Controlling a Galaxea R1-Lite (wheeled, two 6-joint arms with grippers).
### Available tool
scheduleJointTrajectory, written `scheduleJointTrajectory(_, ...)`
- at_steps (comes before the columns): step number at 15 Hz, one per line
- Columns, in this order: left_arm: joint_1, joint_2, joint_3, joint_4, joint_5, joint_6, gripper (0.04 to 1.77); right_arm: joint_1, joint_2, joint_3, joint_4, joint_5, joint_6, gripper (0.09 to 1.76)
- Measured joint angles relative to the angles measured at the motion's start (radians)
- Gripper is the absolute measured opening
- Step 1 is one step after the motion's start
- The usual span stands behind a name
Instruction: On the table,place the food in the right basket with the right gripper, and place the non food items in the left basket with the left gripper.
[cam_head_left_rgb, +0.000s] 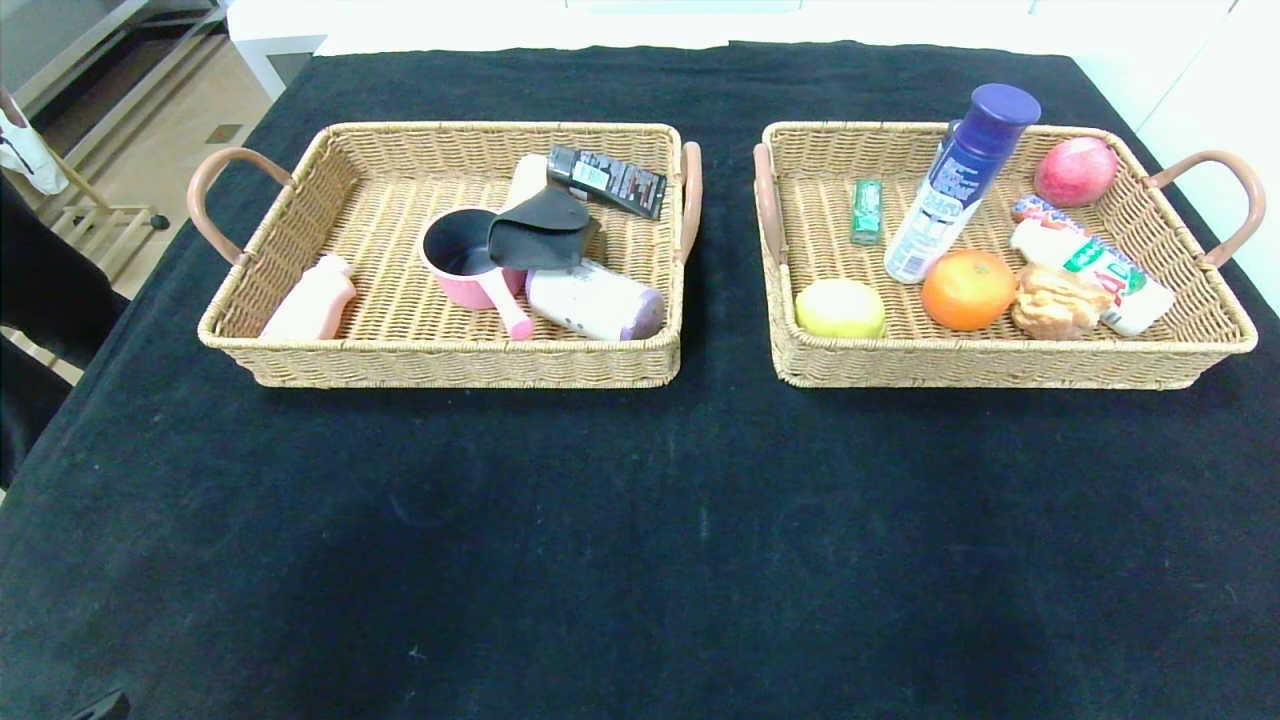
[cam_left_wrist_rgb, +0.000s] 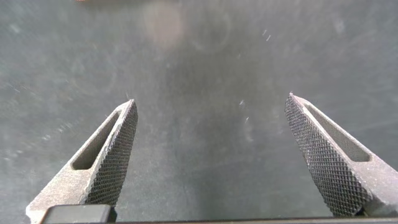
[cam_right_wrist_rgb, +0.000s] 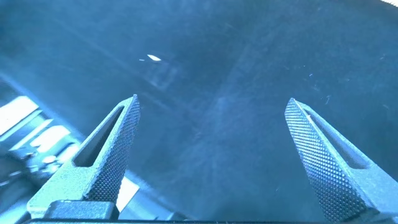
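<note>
Black cloth covers the table (cam_head_left_rgb: 640, 520), and two wicker baskets sit side by side near its far end, close but apart. The left basket (cam_head_left_rgb: 300, 340) holds the pink pan (cam_head_left_rgb: 462, 262) near its middle, with the black pouch (cam_head_left_rgb: 540, 232) draped over the pan's rim. The white canister (cam_head_left_rgb: 592, 300) lies on its side just beside the pan's handle, purple lid toward the basket's right wall. A pink bottle (cam_head_left_rgb: 312, 300) lies in the near left corner and a dark tube (cam_head_left_rgb: 608, 180) at the back. The right basket (cam_head_left_rgb: 1000, 365) holds the orange (cam_head_left_rgb: 967, 289) near its front wall, the bun (cam_head_left_rgb: 1056, 300) touching it on the right, and the blue-capped bottle (cam_head_left_rgb: 958, 180) tilted just behind. A yellow-green fruit (cam_head_left_rgb: 840, 307), a green pack (cam_head_left_rgb: 866, 210), a red apple (cam_head_left_rgb: 1075, 170) and a white wrapped pack (cam_head_left_rgb: 1095, 265) lie there too. Only a gripper's tip shows from the head. The left gripper (cam_left_wrist_rgb: 210, 107) hangs over bare cloth with its fingers spread wide and nothing between them. The right gripper (cam_right_wrist_rgb: 211, 104) is likewise wide apart and holding nothing, over the cloth near the table's edge.
</note>
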Motion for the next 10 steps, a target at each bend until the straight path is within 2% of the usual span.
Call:
scheduleJointTrajectory(1, 0.029, -0.035, -0.013, 0.026, -0.04, 0.004, 1.72, -0.029, -0.022, -0.028, 0.033, 0.026, 0.0, 1.7)
scheduleJointTrajectory(5, 0.122, -0.153, -0.133, 0.248, -0.174, 0.007, 1.72, -0.13, -0.092, -0.051, 0.055, 0.053, 0.004, 1.7)
scheduleJointTrajectory(10, 0.2, -0.245, -0.188, 0.268, -0.187, 0.012, 1.72, -0.205, -0.147, -0.052, 0.093, 0.062, 0.011, 1.7)
